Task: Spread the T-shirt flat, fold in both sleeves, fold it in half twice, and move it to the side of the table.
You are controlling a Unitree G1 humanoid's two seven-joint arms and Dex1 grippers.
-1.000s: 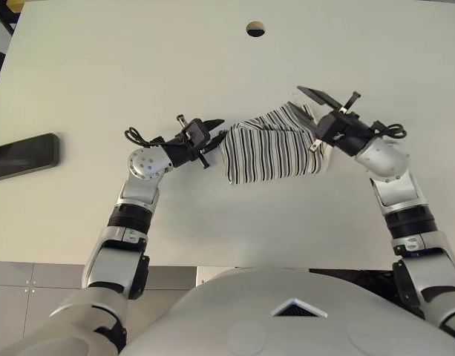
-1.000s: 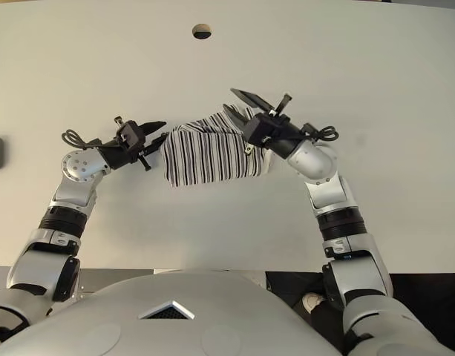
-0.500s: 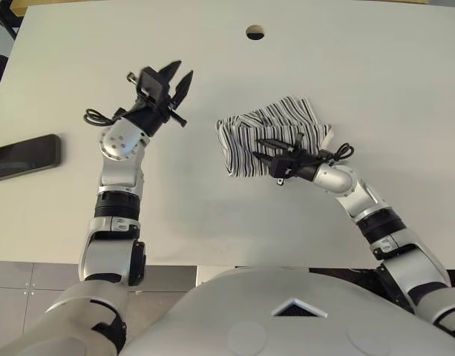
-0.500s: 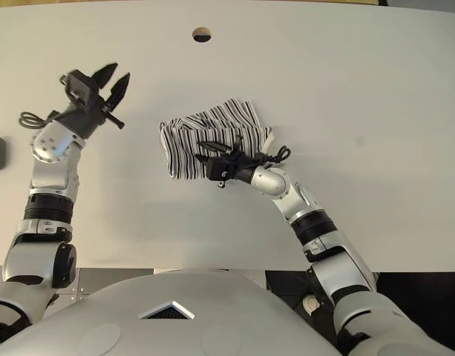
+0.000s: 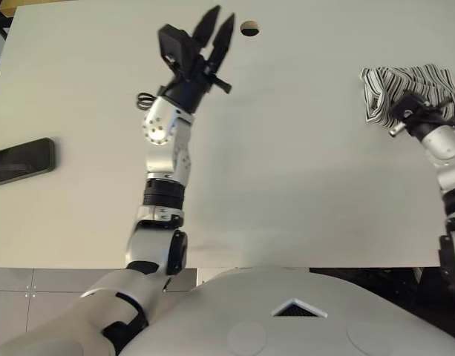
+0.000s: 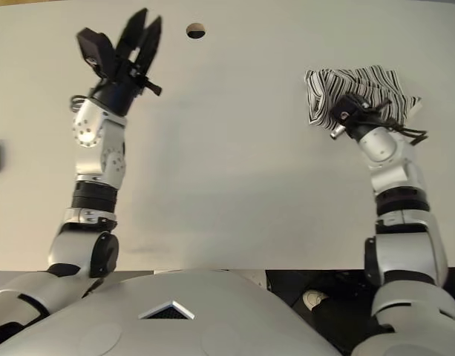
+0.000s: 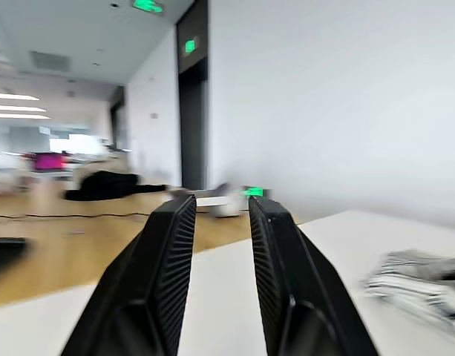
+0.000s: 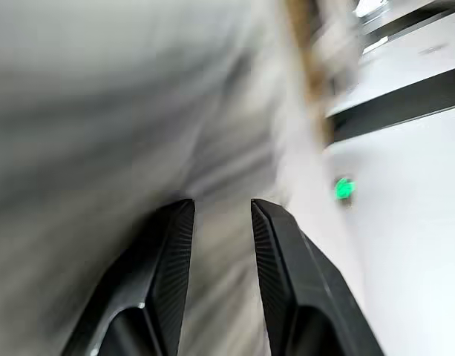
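Main worry: the right tool (image 6: 340, 105) has its fingers apart and looks to be only pressing on the black-and-white striped folded T-shirt (image 6: 361, 83), so dragging it could bunch or unfold it. The shirt sits upper right on the white surface (image 5: 301, 163), touching that tool. The left tool (image 5: 220, 21), also spread, hangs upper left, well apart.

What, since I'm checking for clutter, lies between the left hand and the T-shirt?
Bare table, with one small round hole near the left hand; nothing else before the T-shirt, per the left eye view.
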